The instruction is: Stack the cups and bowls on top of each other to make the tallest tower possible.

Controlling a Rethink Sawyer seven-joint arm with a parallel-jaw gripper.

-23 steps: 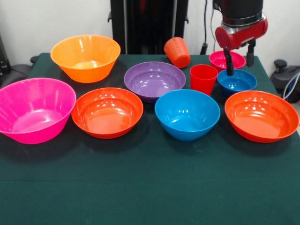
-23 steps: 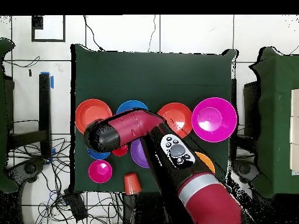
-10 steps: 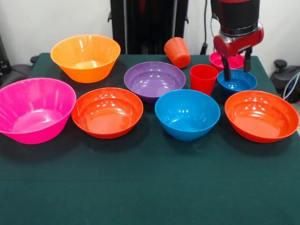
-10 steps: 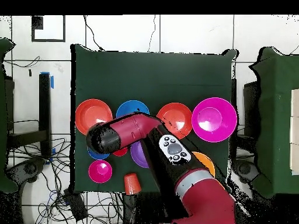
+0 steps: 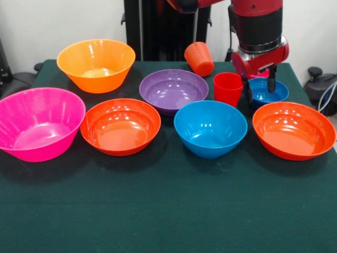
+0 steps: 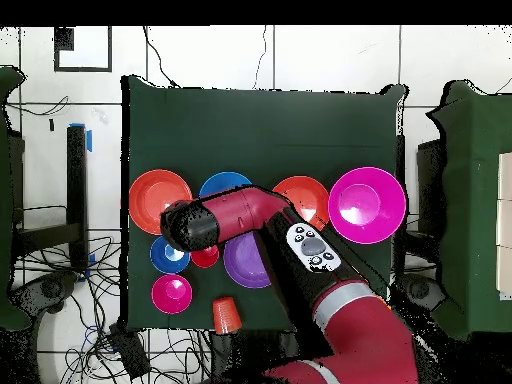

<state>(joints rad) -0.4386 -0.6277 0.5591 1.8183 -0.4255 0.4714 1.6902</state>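
My gripper [image 5: 259,87] hangs open over the small blue bowl [image 5: 269,90]. One finger is down beside the upright red cup [image 5: 228,88], the other above the bowl's inside. The wrist hides most of the small magenta bowl [image 6: 171,293] in the front view. The orange cup [image 5: 199,58] lies tilted at the back. All the bowls stand apart and unstacked: big pink [image 5: 38,124], big yellow-orange [image 5: 96,64], purple [image 5: 174,89], medium blue [image 5: 210,128], and two red-orange [image 5: 120,126] [image 5: 294,129]. No tower stands.
The green-clothed table [image 5: 168,211] has a wide bare strip along its front. From overhead the arm [image 6: 300,260] covers the yellow-orange bowl and part of the purple bowl [image 6: 245,265]. Chairs and cables ring the table.
In the front view the gripper has shifted left and slightly down, from over the small magenta and blue bowls toward the red cup. No cup or bowl has moved.
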